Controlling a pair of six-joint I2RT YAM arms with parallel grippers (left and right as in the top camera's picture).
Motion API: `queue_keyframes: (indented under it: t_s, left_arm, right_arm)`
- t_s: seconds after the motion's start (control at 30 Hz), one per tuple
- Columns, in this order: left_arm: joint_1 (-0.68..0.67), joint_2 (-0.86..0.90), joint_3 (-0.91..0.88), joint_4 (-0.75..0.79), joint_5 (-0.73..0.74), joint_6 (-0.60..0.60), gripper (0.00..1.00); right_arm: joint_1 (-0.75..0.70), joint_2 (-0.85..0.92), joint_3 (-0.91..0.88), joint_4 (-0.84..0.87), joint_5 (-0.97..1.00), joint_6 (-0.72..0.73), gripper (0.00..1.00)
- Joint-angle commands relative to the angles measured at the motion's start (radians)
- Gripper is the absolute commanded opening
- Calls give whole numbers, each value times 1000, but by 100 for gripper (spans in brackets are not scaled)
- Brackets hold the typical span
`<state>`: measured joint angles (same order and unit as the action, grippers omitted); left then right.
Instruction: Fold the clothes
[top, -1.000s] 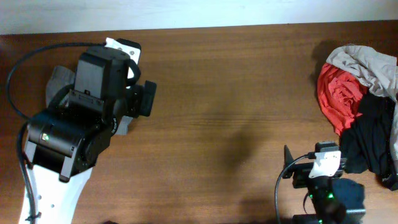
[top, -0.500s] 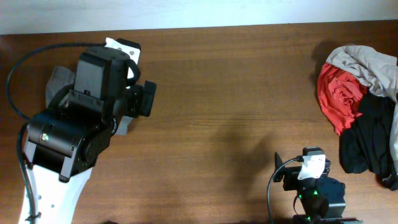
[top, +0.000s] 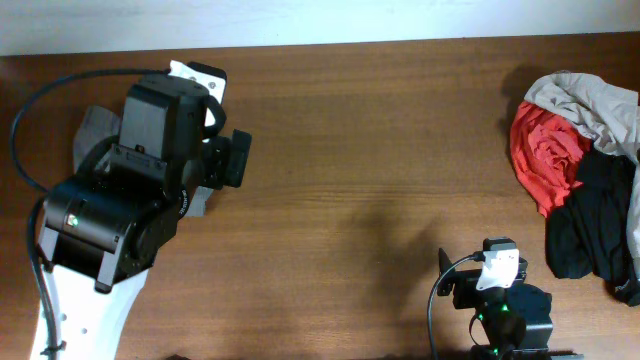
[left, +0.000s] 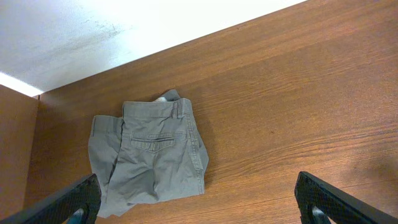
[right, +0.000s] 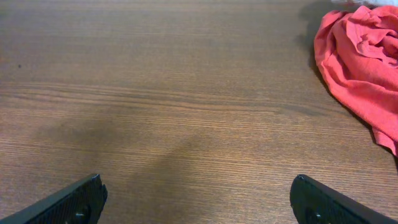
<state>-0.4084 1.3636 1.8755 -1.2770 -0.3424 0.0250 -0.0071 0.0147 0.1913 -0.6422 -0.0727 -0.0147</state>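
The clothes, grey-olive shorts (left: 149, 158), lie folded and flat on the wooden table, waistband and back pocket showing. In the left wrist view my left gripper (left: 199, 206) hovers open above the table's near side of them, the left fingertip (left: 71, 200) over their lower corner, nothing between the fingers. From overhead only a grey edge of the shorts (top: 90, 125) shows beside the left arm (top: 140, 190). My right gripper (right: 199, 202) stands open over bare wood, its arm (top: 505, 300) at the front edge.
A pile of garments sits at the right edge: red (top: 545, 155), black (top: 590, 230) and pale beige-grey (top: 590, 100). The red one (right: 364, 62) fills the right wrist view's upper right. A white wall (left: 93, 25) borders the table's far side.
The right arm has drawn back leftward and toward the front edge, away from the pile. The left arm and the shorts have not moved.
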Motion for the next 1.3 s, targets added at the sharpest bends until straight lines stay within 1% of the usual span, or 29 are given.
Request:
queue_keyframes:
  t_s: [0.0, 0.47, 0.57, 0.67, 0.73, 0.77, 0.83, 0.93, 1.0, 1.03, 1.13, 1.27]
  left_arm:
    - [-3, -2, -3, 0, -13, -14, 99]
    - [-1, -22, -10, -2, -14, -14, 99]
    - [4, -53, -12, -43, -21, -1, 99]
    - [53, -94, -35, -43, 11, -2, 99]
    - [109, -130, -71, -31, 47, -2, 99]
    - [183, -180, -143, 27, 86, -2, 99]
    - [244, -244, -248, 124, 115, -2, 99]
    - [291, -364, -466, 333, 130, 1, 99]
    - [301, -438, -613, 465, 130, 31, 99]
    - [301, -497, -729, 554, 130, 59, 99]
    - [301, -624, -942, 672, 135, 59, 99]
    - [301, -795, -1178, 737, 164, 59, 100]
  right_arm:
    - [-6, -11, -7, 2, -6, 9, 99]
    - [-6, -11, -7, 2, -6, 9, 99]
    - [-6, -11, -7, 2, -6, 9, 99]
    - [-6, -11, -7, 2, -6, 9, 99]
    - [-6, -11, -7, 2, -6, 9, 99]
    - [-6, -11, -7, 2, -6, 9, 99]
    - [-6, -11, -7, 2, -6, 9, 99]
    - [-6, -11, -7, 2, -6, 9, 99]
    - [-6, -11, -7, 2, -6, 9, 99]
    - [-6, -11, -7, 2, -6, 9, 99]
    - [-6, -11, -7, 2, -6, 9, 99]
    - [-6, -11, -7, 2, -6, 9, 99]
